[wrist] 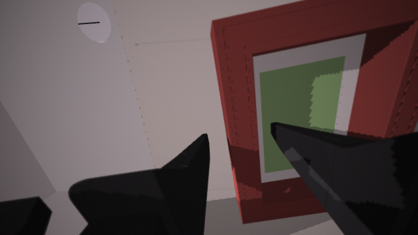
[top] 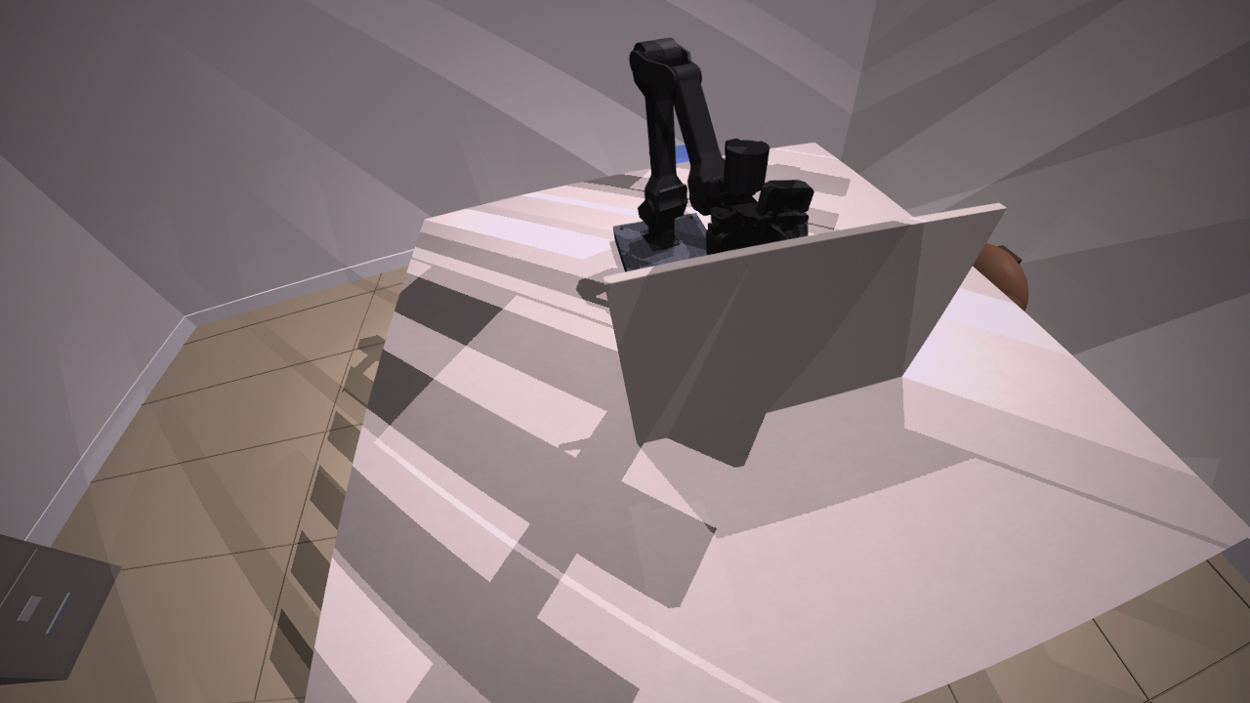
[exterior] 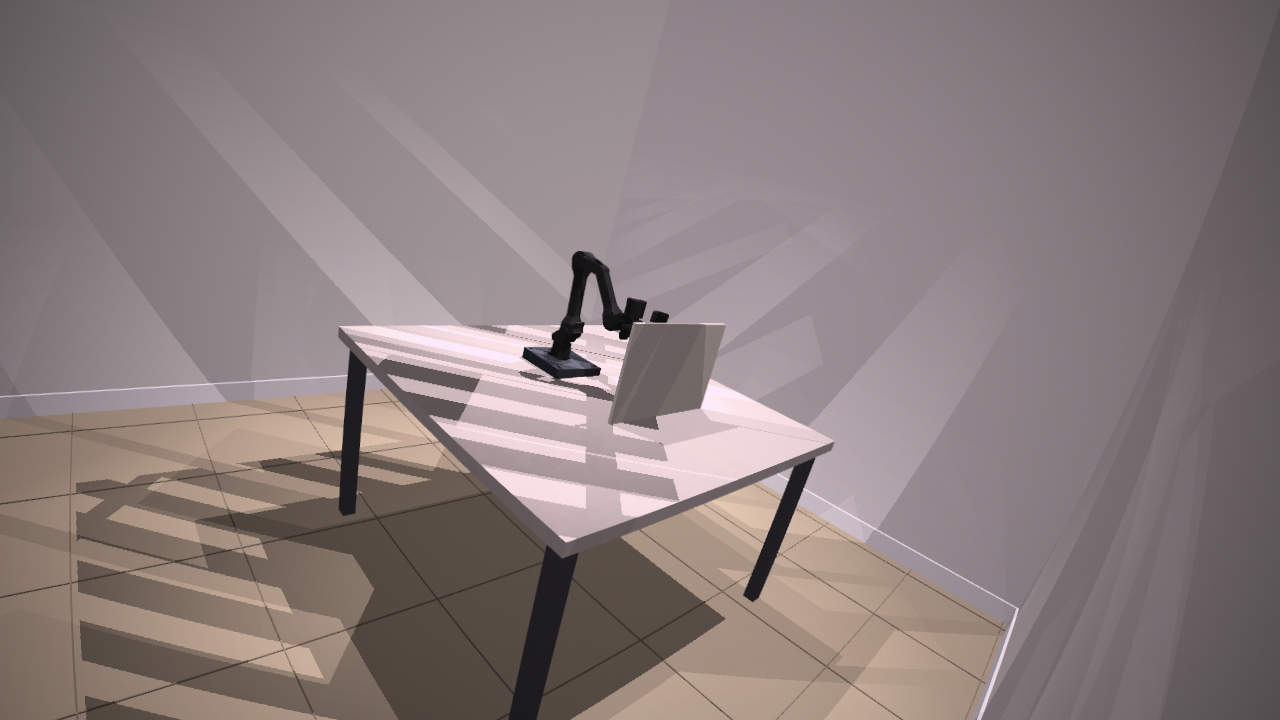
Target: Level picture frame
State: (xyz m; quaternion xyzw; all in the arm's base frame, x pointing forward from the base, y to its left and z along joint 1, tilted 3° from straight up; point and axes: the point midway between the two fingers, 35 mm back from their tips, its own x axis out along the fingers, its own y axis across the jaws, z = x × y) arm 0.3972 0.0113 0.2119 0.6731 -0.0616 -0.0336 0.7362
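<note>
The picture frame [wrist: 234,81] is red, with a green picture in a white mat, and shows in the wrist view at right. Its top edge slants up toward the right there, in a view that is itself skewed. My gripper [wrist: 238,133] is open, with nothing held. Its left finger points at the panel left of the frame, and its right finger overlaps the picture; the gap to the frame's face cannot be told. The upright wall panel [top: 760,332] [exterior: 666,371] is seen from behind in the top and exterior views and hides the frame and fingertips. The screw shows at top left in the wrist view; the notched strip is hidden.
The arm's base [top: 646,249] [exterior: 562,361] stands on the white table [top: 874,559] [exterior: 626,483] behind the panel. A brown round object [top: 1003,272] is beyond the table's right edge. A blue object [top: 682,153] shows behind the arm. A grey box [top: 61,611] is at lower left.
</note>
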